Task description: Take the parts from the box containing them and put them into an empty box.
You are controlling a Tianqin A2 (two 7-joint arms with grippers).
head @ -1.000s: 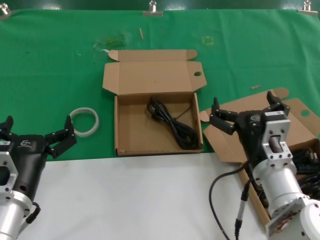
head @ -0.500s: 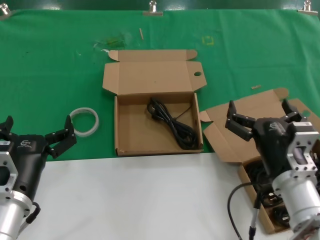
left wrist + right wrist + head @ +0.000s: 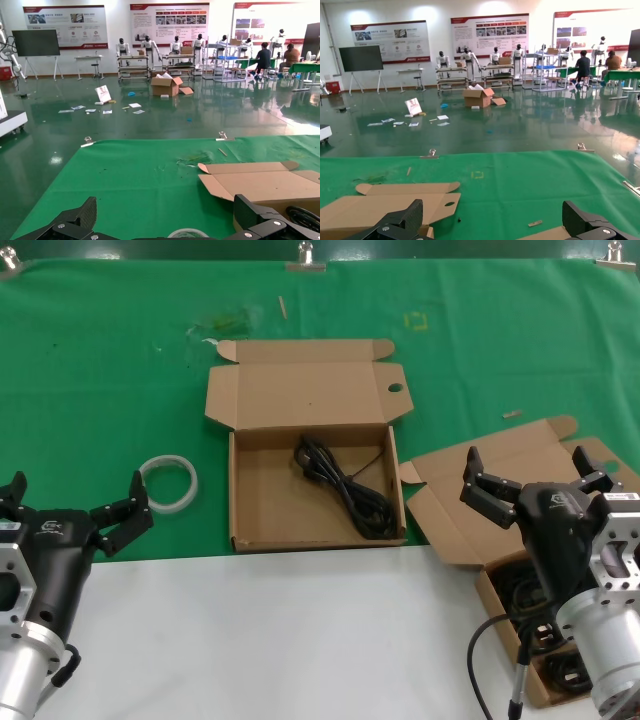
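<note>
The centre cardboard box (image 3: 232, 500) lies open and holds one black coiled cable (image 3: 345, 490). The right cardboard box (image 3: 450, 510) is open at the table's right edge. It holds more black cables (image 3: 520, 595), partly hidden by my right arm. My right gripper (image 3: 528, 468) is open and empty above that box's lid. In the right wrist view its fingers (image 3: 410, 215) frame green cloth, with the centre box's lid (image 3: 380, 207) to one side. My left gripper (image 3: 75, 490) is open and empty near the front left, beside the white ring (image 3: 168, 483).
The green cloth (image 3: 100, 390) covers the far half of the table and a white surface (image 3: 280, 640) the near half. A small scrap (image 3: 511, 413) lies behind the right box. The left wrist view shows the ring (image 3: 187, 233) and the centre box's lid (image 3: 260, 182).
My right arm has moved a little to the right, still over the right box's lid. Its gripper stays open and empty. The left arm has not moved.
</note>
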